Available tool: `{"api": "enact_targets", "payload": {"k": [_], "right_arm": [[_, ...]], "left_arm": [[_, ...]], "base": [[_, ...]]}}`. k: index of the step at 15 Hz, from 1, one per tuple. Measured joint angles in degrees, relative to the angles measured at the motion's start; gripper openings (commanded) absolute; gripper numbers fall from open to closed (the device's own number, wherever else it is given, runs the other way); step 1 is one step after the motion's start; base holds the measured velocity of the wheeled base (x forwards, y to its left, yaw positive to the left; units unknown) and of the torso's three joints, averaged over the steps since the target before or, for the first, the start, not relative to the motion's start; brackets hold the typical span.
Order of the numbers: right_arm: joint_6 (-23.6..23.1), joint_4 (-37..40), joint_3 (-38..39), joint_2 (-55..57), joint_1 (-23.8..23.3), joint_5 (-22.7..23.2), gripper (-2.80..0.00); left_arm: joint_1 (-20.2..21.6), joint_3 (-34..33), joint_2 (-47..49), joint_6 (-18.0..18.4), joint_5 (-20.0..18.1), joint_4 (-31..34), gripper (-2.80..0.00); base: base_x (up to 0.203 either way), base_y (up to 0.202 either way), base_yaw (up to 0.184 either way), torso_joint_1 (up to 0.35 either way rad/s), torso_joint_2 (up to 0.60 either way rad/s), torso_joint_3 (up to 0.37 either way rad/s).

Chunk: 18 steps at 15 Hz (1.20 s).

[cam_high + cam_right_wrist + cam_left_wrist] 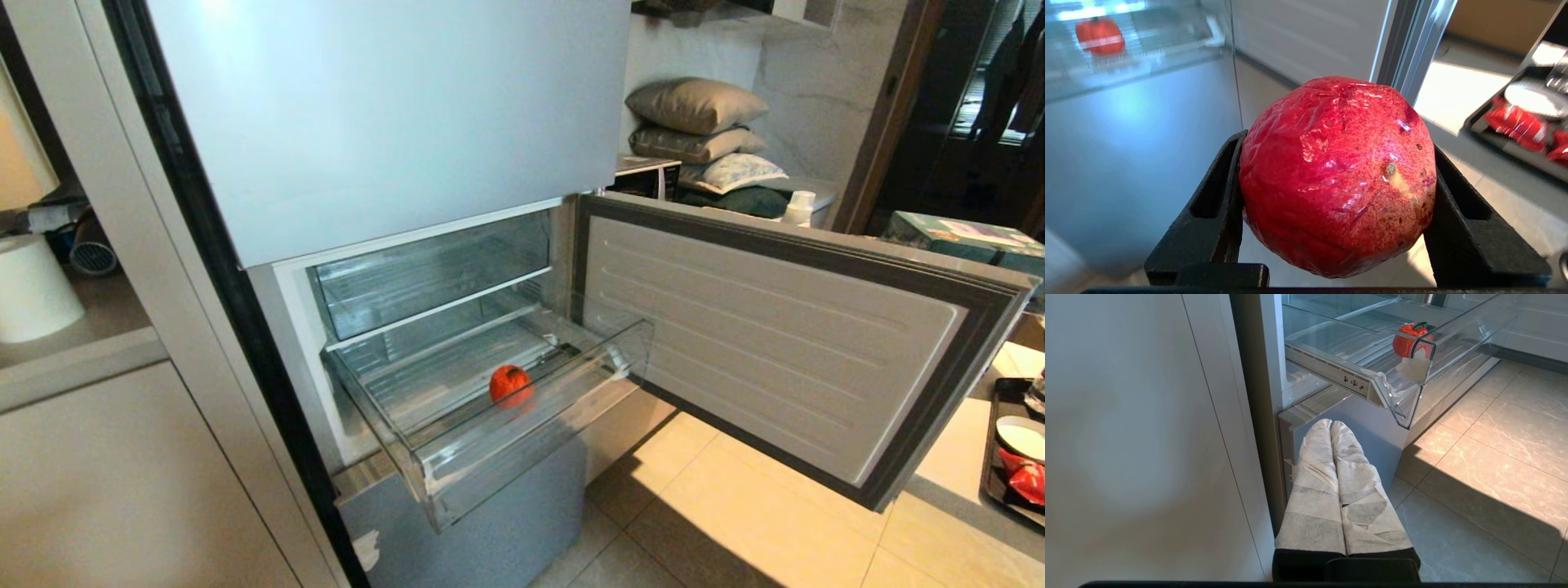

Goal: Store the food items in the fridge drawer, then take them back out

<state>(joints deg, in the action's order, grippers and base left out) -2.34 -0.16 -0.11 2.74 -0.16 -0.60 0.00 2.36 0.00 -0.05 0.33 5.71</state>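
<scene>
Presently: clear ribbed drawer [490,425] holding round tomato [509,384]; right gripper [1337,196] clamps glossy speckled red fruit [1337,175]; left gripper [1331,426] closed, below the drawer.

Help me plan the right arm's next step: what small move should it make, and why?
Probably carry the red fruit, clamped in the right gripper, up over the open fridge drawer. It sits below the drawer's front wall, and only the tomato lies inside.

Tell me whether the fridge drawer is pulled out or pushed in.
Pulled out: the fridge drawer juts past the cabinet front over the floor, with one red tomato lying inside.
</scene>
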Motion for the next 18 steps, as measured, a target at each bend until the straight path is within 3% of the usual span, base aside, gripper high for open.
{"api": "enact_targets", "payload": {"k": [6, 18], "right_arm": [[0.70, 0.38, 0.09, -2.74, 0.29, -0.22, -2.80], [1.10, 0.49, 0.11, -2.85, 0.32, -0.24, -2.80]], "left_arm": [[0.00, 0.00, 0.00, 0.00, -0.02, -0.04, -2.80], [0.00, 0.00, 0.00, -0.02, 0.00, -0.04, -2.80]], "base": [[0.001, -0.002, 0.015, 0.000, 0.00, 0.000], [0.000, -0.008, 0.170, 0.002, 0.00, 0.002]]}}
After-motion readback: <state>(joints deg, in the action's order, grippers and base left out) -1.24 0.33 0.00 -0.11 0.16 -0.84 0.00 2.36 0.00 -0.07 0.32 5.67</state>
